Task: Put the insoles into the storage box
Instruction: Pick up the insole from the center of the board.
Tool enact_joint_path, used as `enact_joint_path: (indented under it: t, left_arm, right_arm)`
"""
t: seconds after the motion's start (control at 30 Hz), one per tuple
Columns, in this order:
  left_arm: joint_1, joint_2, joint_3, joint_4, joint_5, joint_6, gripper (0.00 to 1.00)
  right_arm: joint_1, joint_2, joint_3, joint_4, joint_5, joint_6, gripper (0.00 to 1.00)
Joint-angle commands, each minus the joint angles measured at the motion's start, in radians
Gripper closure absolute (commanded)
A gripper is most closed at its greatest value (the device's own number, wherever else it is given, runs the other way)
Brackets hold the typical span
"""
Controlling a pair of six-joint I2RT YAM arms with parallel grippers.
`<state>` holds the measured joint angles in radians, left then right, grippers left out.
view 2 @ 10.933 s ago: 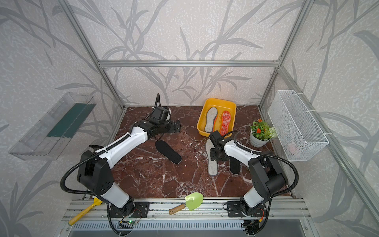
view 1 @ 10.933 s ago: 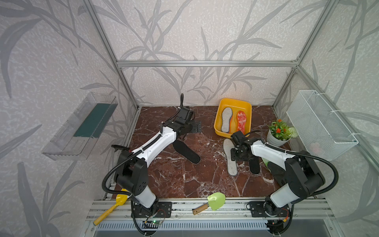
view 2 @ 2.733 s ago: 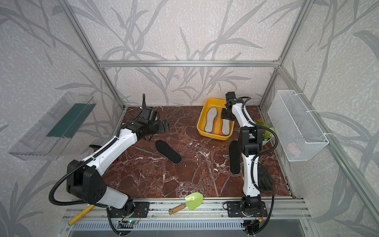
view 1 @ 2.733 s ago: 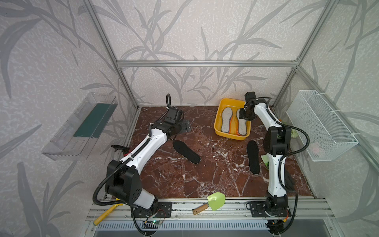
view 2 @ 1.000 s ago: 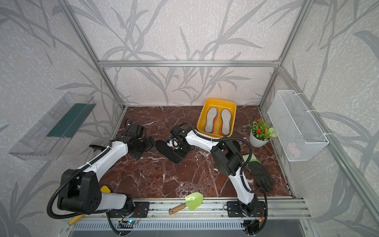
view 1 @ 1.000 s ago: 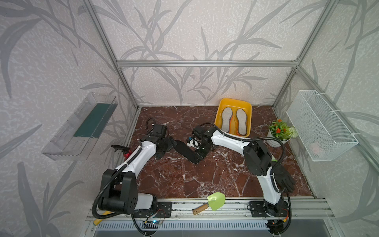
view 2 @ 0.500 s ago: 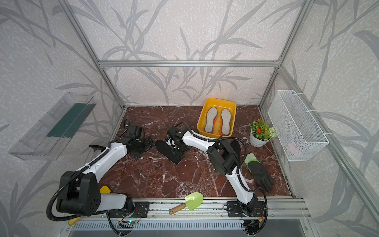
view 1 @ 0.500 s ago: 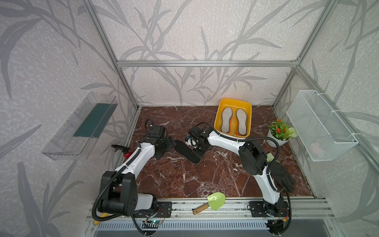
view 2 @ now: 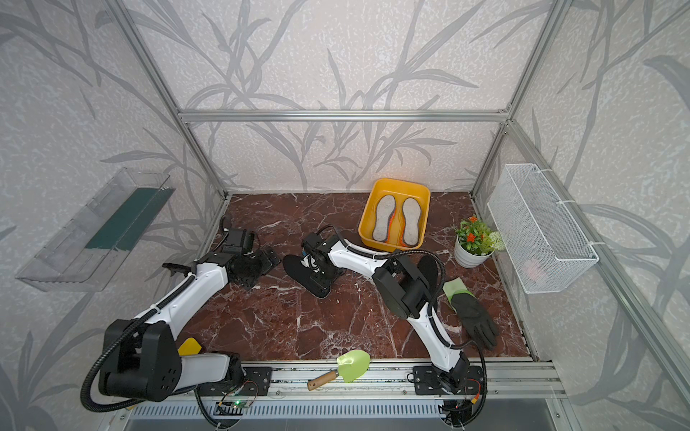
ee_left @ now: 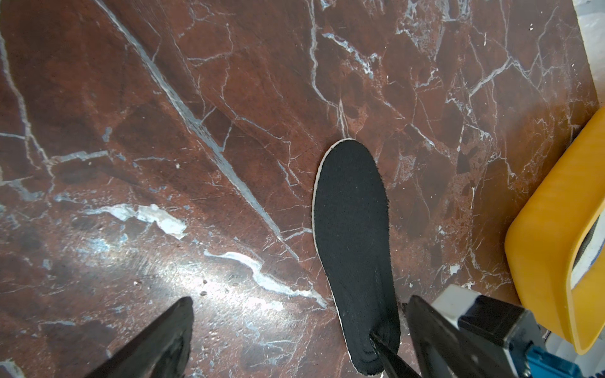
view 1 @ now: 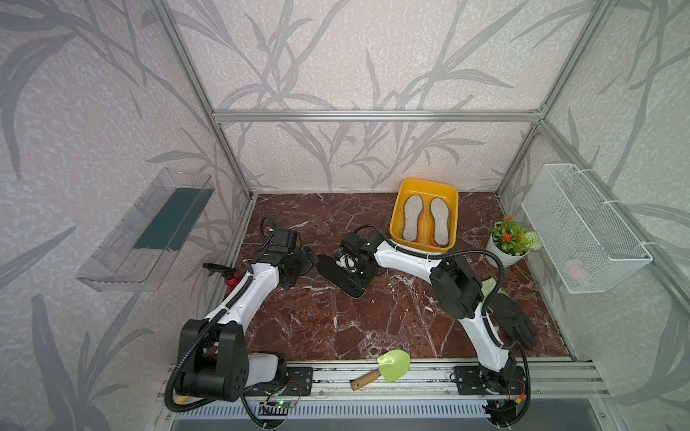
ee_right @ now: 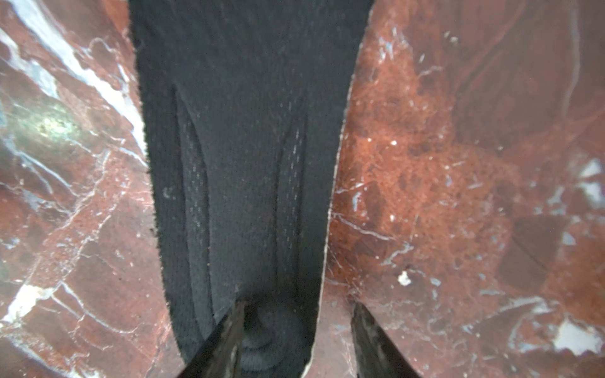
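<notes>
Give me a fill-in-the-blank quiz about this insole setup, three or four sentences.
The two insoles on top in the box are ____.
The right end effector is over a ____ insole on the floor.
The jaws of the left end effector are ____.
The blade of the trowel is ____.
Missing: grey, black, open, green.

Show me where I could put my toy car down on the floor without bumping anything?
The widest bare marble floor lies in front, between the black insole and the trowel. Another bare strip runs at the back, beside the storage box. It is crowded by the plant and glove.
</notes>
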<state>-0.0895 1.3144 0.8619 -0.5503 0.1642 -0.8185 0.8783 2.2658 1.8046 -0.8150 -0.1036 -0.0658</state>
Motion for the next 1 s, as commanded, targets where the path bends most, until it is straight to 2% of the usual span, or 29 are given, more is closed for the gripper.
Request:
enact_joint_path:
  t: [0.0,0.13,0.2,0.37,0.57,0.8,0.97]
  left_arm:
    - [0.006,-0.014,-0.009,0.001,0.004,0.010,0.01]
    - [0.008,-0.013,-0.008,0.000,0.002,0.011,0.01]
    - [0.007,-0.014,-0.006,-0.001,0.000,0.012,0.01]
    - [0.008,-0.022,-0.008,-0.006,-0.003,0.012,0.01]
    - [0.011,-0.037,-0.017,-0.009,-0.010,0.007,0.01]
    - [0.013,-0.043,-0.009,-0.008,-0.009,0.004,0.01]
    - [0.016,-0.071,-0.020,0.017,-0.016,-0.014,0.01]
  right_arm:
    - [0.026,0.026,-0.012,-0.022,0.013,0.009,0.47]
    - [0.034,0.032,-0.023,-0.021,0.037,0.014,0.49]
    - [0.036,0.036,-0.031,-0.020,0.046,0.016,0.53]
    - [0.036,0.024,-0.062,-0.014,0.052,0.028,0.78]
    - [0.035,-0.011,-0.122,0.026,0.037,0.044,1.00]
    - [0.025,-0.052,-0.158,0.092,0.016,0.069,1.00]
    - [-0.020,-0.162,-0.250,0.232,-0.073,0.121,1.00]
